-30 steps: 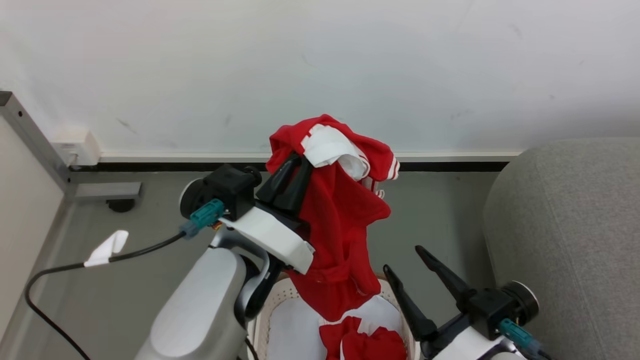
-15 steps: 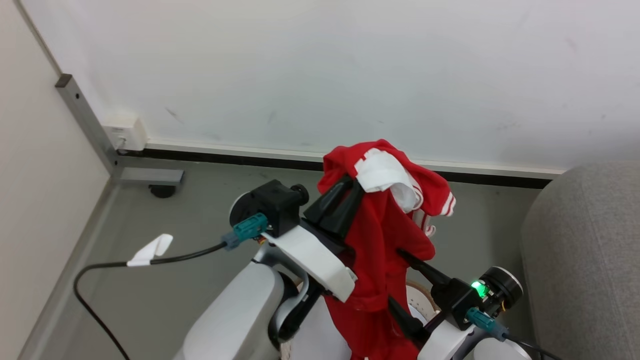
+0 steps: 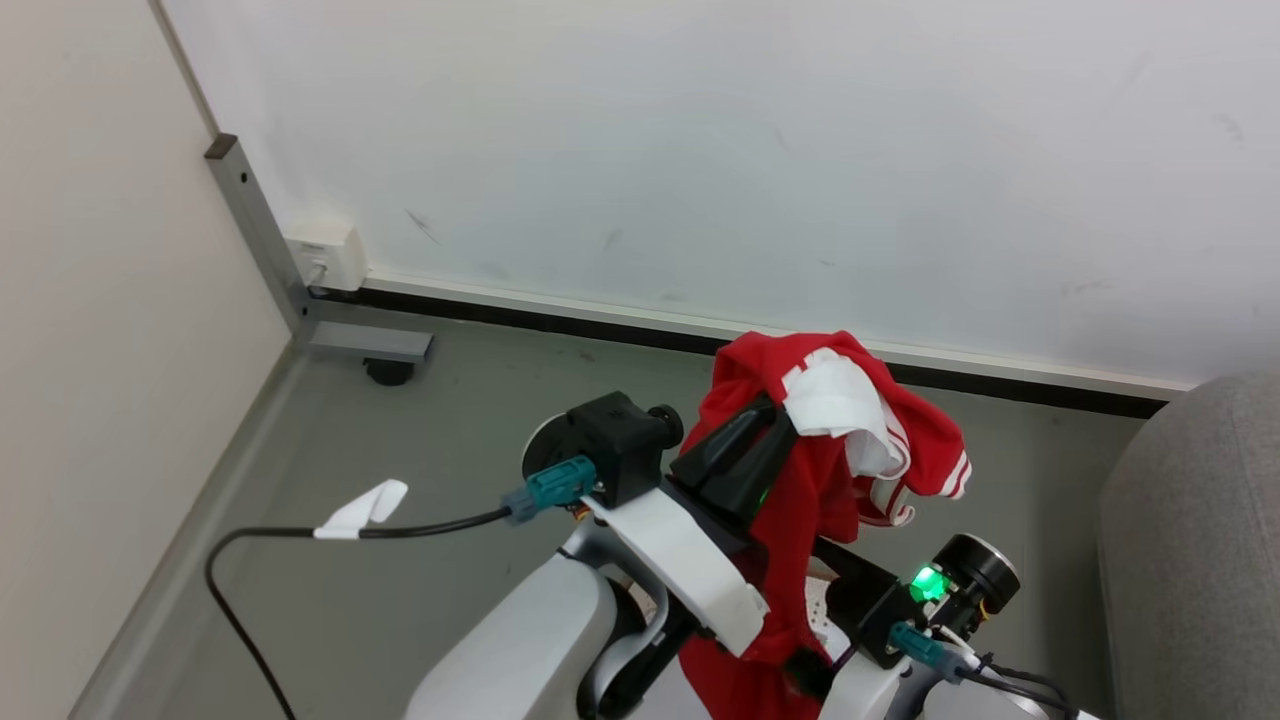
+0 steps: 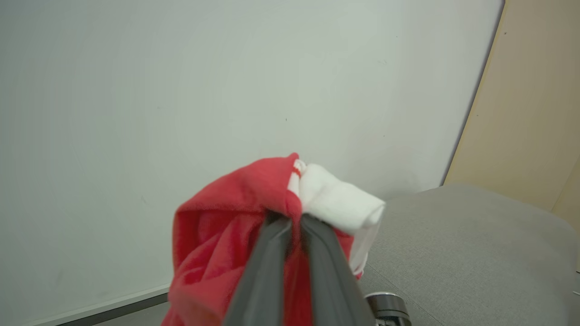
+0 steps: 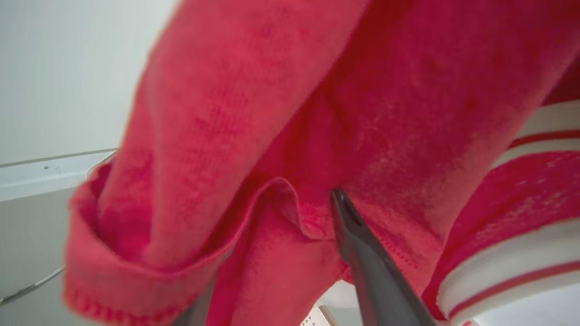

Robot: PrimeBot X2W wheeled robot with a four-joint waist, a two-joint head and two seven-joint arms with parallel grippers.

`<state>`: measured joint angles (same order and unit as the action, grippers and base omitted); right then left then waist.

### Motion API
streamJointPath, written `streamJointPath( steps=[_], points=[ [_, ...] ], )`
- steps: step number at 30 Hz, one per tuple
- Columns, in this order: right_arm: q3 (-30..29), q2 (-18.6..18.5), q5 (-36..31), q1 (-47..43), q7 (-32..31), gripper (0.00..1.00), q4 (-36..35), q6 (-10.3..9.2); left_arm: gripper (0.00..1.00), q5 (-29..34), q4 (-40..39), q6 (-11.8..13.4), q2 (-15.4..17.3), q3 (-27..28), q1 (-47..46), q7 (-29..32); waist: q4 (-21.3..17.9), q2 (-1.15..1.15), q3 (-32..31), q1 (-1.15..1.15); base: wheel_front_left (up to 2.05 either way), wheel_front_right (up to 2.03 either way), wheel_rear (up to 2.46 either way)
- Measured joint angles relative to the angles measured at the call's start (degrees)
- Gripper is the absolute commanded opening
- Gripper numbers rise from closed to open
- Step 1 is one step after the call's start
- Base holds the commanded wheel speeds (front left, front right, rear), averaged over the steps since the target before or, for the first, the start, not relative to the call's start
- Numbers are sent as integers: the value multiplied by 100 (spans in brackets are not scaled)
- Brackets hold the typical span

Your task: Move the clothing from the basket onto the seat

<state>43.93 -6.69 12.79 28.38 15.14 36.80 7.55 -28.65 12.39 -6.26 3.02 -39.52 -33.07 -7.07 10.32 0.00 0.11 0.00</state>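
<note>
A red garment with a white panel and striped trim, part of the clothing (image 3: pixel 830 470), hangs in the air in front of the wall. My left gripper (image 3: pixel 775 420) is shut on its top fold; the left wrist view shows the two dark fingers (image 4: pixel 272 253) pinched together in the red cloth (image 4: pixel 226 226). My right gripper (image 5: pixel 276 235) is open, its fingers wide apart and pushed into the hanging cloth (image 5: pixel 253 113); one finger (image 5: pixel 367 262) shows plainly, the other is mostly covered. A sliver of the cream basket (image 3: pixel 815 600) shows below the garment. The grey seat (image 3: pixel 1190 560) is at the right.
A white wall with a dark skirting strip (image 3: pixel 560 315) runs behind. A beige panel with a grey metal post (image 3: pixel 255 220) stands at the left. A black cable (image 3: pixel 260 540) with a white tag hangs above the grey floor.
The camera has swung, shifting the whole picture right and down. The right gripper moved from beside the basket into the hanging garment, still open. The left gripper kept its hold.
</note>
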Motion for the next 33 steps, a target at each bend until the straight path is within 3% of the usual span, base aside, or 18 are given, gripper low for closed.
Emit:
streamJointPath(
  steps=[5, 12, 14, 16, 33],
  points=[
    [201, 68, -3, 216, 0, 100, 229, 0, 0, -45, -13, 26, -5, -110, -2, 19, 71, 0, -8, 0, 0, 0, 0],
    [-4, 156, 62, 405, 0, 100, 415, 0, 0, -136, -32, 63, -11, -200, -40, 25, 152, 0, -7, 0, 0, 0, 0],
    [-77, 187, 81, 411, 0, 44, 372, 0, 0, -152, -21, 79, -11, -203, -40, 19, 159, 0, 0, 0, 0, 0, 0],
    [-112, 203, 81, 410, 0, 0, 348, 0, 0, -156, 5, 101, -11, -201, -40, 0, 152, 0, 10, 0, 0, 0, 0],
    [-780, 188, 509, -66, 0, 0, -548, 0, 0, -196, 241, 207, 114, -118, -54, -112, -143, 0, 40, 0, 0, 0, 0]
  ],
)
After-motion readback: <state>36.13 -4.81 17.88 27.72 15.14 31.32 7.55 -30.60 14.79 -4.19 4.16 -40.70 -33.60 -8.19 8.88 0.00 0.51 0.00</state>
